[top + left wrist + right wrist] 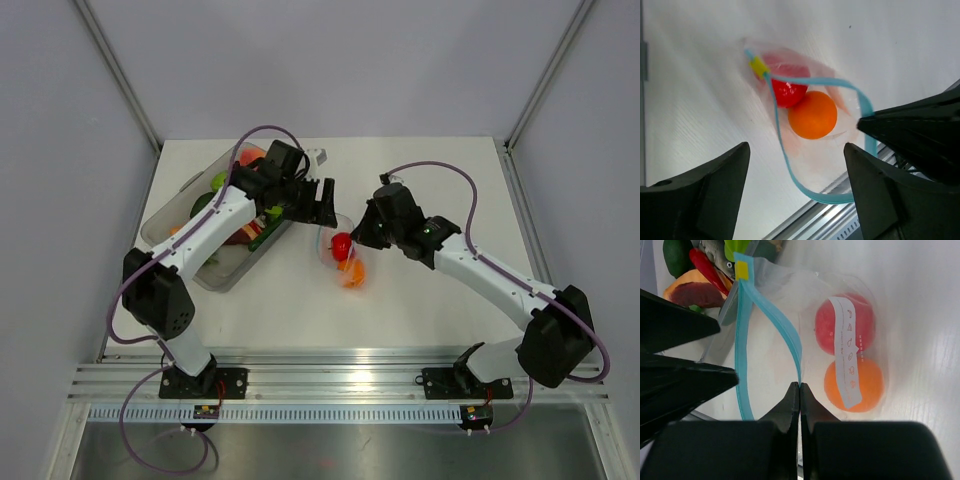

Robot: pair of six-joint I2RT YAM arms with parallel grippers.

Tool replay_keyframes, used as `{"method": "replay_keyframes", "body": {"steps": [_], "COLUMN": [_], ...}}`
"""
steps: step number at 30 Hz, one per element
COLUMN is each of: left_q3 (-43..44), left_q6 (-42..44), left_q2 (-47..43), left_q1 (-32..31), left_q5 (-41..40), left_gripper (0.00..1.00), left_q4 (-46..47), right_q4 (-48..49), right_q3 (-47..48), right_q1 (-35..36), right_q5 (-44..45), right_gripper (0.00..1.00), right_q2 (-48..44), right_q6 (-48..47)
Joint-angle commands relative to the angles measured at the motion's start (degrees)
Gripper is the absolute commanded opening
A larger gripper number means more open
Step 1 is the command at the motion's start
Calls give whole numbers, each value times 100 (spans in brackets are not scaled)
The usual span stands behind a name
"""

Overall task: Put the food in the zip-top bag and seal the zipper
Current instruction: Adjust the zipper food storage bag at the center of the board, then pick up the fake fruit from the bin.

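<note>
The zip-top bag (340, 255) lies on the table between the arms, holding a red food piece (341, 243) and an orange one (352, 272). In the right wrist view the red piece (827, 325) and orange piece (872, 385) sit under the bag's white label. The light-blue zipper (745, 340) stands open in a loop. My right gripper (799, 385) is shut on one side of the zipper strip. My left gripper (796, 147) is open and empty, above the bag's open mouth (790, 150). The orange piece (812, 115) and red piece (787, 92) show below it.
A clear rigid tub (160, 225) stands at the left under the left arm, with more toy food (240, 235) in it: green, red, orange and dark pieces (690, 290). Aluminium rails (330, 385) run along the near table edge.
</note>
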Motion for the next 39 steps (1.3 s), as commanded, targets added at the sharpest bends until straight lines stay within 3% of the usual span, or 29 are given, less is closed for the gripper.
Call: {"method": "replay_keyframes", "body": {"steps": [1, 9, 17, 33, 39], "left_q3": [759, 1831, 1955, 1340, 1840], "left_q6": [24, 165, -63, -458, -529], "left_q2": [-34, 89, 537, 1750, 2418], "left_q1": [126, 1179, 1972, 1938, 1701], "left_q5": [-204, -204, -617, -1390, -1996], "left_gripper": [80, 91, 92, 67, 70], "left_q4": [7, -441, -196, 244, 60], "right_q4": [327, 389, 380, 371, 354], "right_q3": [464, 711, 764, 764, 843], "right_q1": [56, 56, 56, 56, 56], "right_q5": [222, 91, 29, -147, -182], "right_gripper": [0, 0, 0, 0, 0], "right_q2": [141, 379, 476, 546, 572], "right_q6": [197, 188, 100, 74, 56]}}
